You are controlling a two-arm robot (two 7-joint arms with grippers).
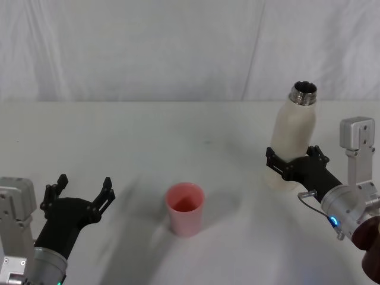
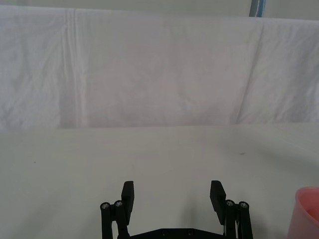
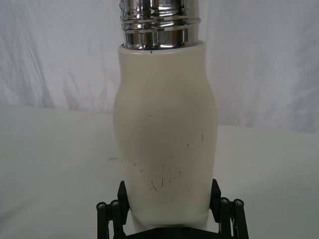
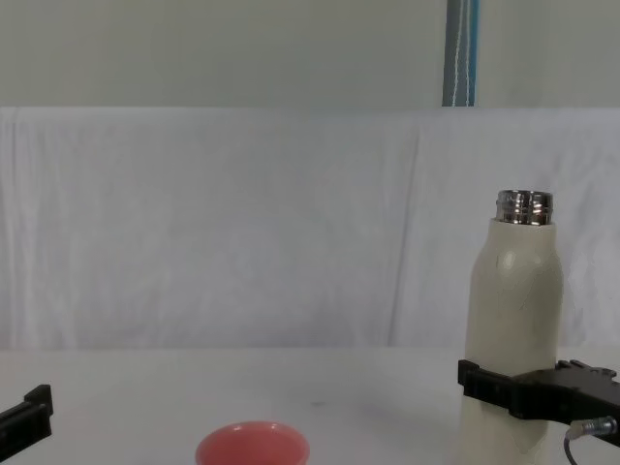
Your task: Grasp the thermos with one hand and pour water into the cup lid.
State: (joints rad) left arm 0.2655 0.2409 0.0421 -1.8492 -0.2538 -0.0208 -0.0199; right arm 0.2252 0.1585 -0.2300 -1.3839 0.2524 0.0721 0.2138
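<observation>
The cream-white thermos (image 1: 294, 133) stands upright at the right of the table, its steel neck open at the top. My right gripper (image 1: 292, 161) is shut on the thermos's lower body, one black finger pressed against each side, as the right wrist view shows for the thermos (image 3: 164, 124) and gripper (image 3: 168, 193). The chest view shows the thermos (image 4: 513, 310) with the gripper (image 4: 523, 389) low around it. The pink cup lid (image 1: 185, 206) stands upright in the table's middle, to the left of the thermos. My left gripper (image 1: 84, 183) hovers open at the near left, holding nothing.
A white cloth covers the table (image 1: 178, 136) and hangs as a backdrop behind it. In the left wrist view the cup lid's rim (image 2: 305, 211) shows beside the open left gripper (image 2: 172, 191). The cup lid (image 4: 253, 448) sits low in the chest view.
</observation>
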